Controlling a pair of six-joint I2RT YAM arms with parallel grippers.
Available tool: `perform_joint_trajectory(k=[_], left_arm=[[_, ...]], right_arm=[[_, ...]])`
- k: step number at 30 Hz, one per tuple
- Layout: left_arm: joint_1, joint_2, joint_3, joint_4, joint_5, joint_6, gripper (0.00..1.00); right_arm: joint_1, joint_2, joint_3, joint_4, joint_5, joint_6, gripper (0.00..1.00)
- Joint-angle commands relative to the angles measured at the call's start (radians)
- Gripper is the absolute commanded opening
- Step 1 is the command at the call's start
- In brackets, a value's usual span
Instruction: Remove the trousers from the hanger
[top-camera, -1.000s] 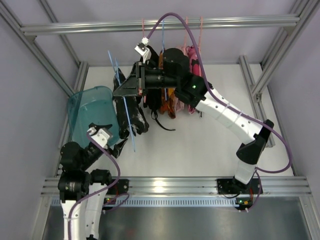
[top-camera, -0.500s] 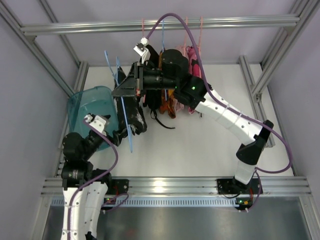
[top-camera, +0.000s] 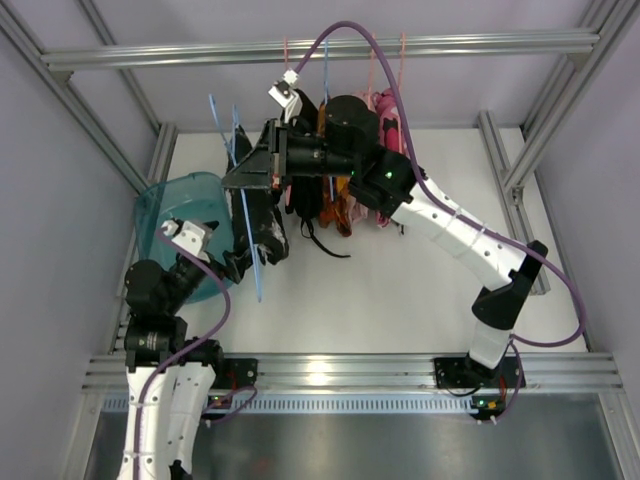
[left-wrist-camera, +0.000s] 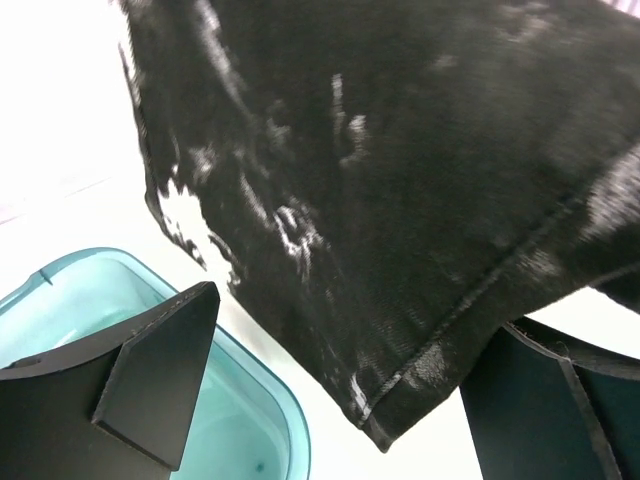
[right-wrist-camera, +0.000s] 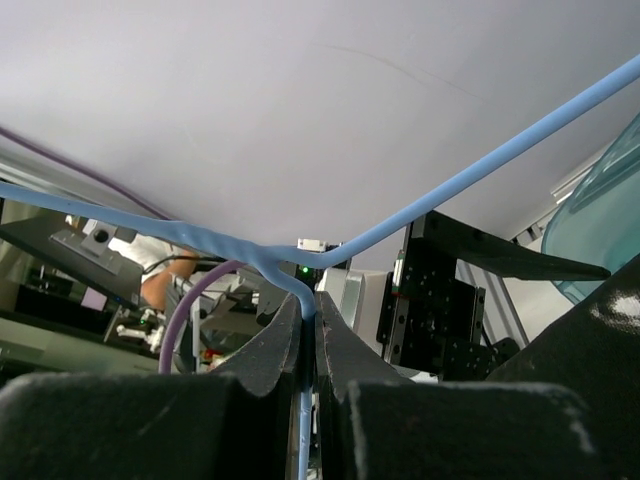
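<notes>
Right claw (right-wrist-camera: 308, 322): is clamping shut on the blue hanger (right-wrist-camera: 455, 185) | Left claw (left-wrist-camera: 345, 390): is gaping wide open | Speckled trousers (left-wrist-camera: 400, 180): are hanging below the hanger, hem dangling between the left fingers (left-wrist-camera: 160, 365), above the teal bin (left-wrist-camera: 285, 415) rim

Speckled trousers (left-wrist-camera: 420, 180) are matt cloth; teal bin (left-wrist-camera: 250, 420) seems glossy, translucent plastic.

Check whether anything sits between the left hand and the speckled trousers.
Nothing visible does: the left hand stands open, with the hem of the speckled trousers showing in its gap; the teal bin lies below.
</notes>
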Motion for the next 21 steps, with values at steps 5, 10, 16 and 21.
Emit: perform_joint_trajectory(k=[5, 10, 16, 21], left_arm=[[0.004, 0.051, -0.010, 0.170, -0.122, -0.092, 0.97], [0.002, 0.019, -0.013, 0.169, -0.018, -0.137, 0.98], [0.002, 0.034, 0.002, 0.176, -0.016, -0.173, 0.99], [0.002, 0.069, 0.010, 0.178, -0.041, -0.135, 0.98]], right_arm=[[0.033, -0.021, 0.069, 0.192, -0.002, -0.006, 0.00], [0.030, -0.008, 0.076, 0.195, -0.004, -0.006, 0.00], [0.034, 0.005, 0.080, 0.195, -0.002, 0.002, 0.00], [0.045, 0.018, 0.092, 0.201, -0.002, -0.003, 0.00]])
